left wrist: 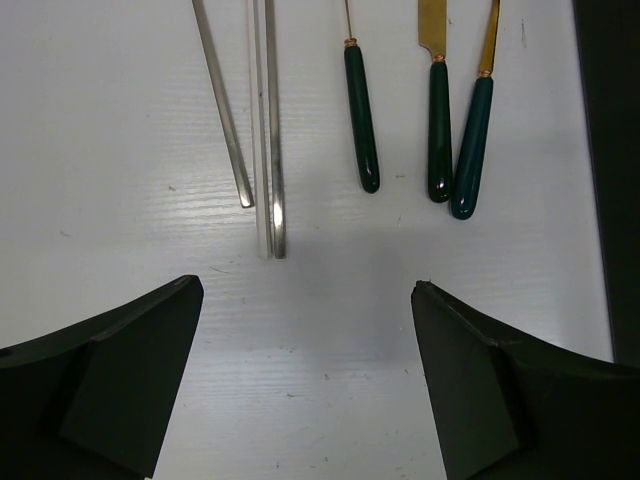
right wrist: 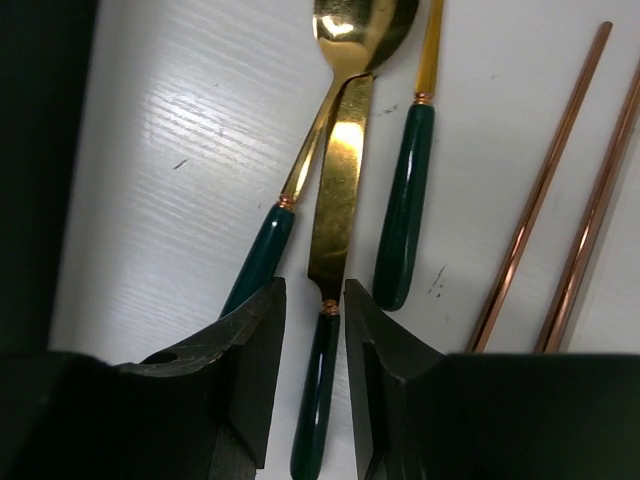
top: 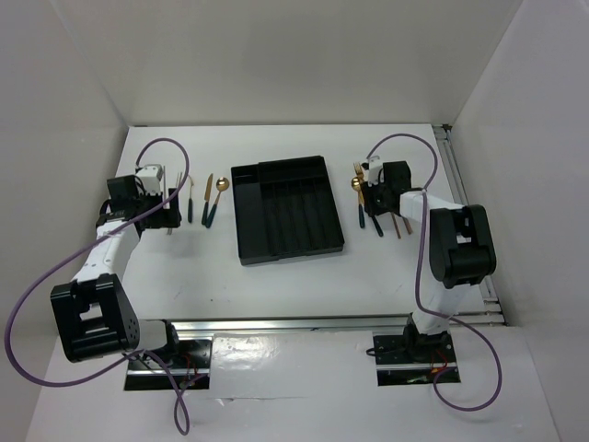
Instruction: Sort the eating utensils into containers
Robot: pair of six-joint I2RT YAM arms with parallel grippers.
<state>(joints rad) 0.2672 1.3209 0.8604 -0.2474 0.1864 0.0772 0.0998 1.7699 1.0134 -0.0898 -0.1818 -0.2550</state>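
The black tray (top: pixel 244 216) with long compartments sits mid-table. In the right wrist view, my right gripper (right wrist: pixel 315 290) straddles the knife (right wrist: pixel 335 200) where its gold blade meets its green handle; the jaws are narrow, with a thin gap still showing. A gold spoon (right wrist: pixel 355 30) lies crossed under the blade, a third green-handled utensil (right wrist: pixel 405 200) lies to the right, and two copper chopsticks (right wrist: pixel 540 190) lie beyond it. My left gripper (left wrist: pixel 308 290) stands wide open above bare table, short of the silver chopsticks (left wrist: pixel 272 130) and three green handles (left wrist: pixel 439 130).
The tray's dark wall (left wrist: pixel 610 150) edges the left wrist view on the right and the right wrist view on the left (right wrist: pixel 40 150). White walls enclose the table. A metal rail (top: pixel 469 212) runs along the right side.
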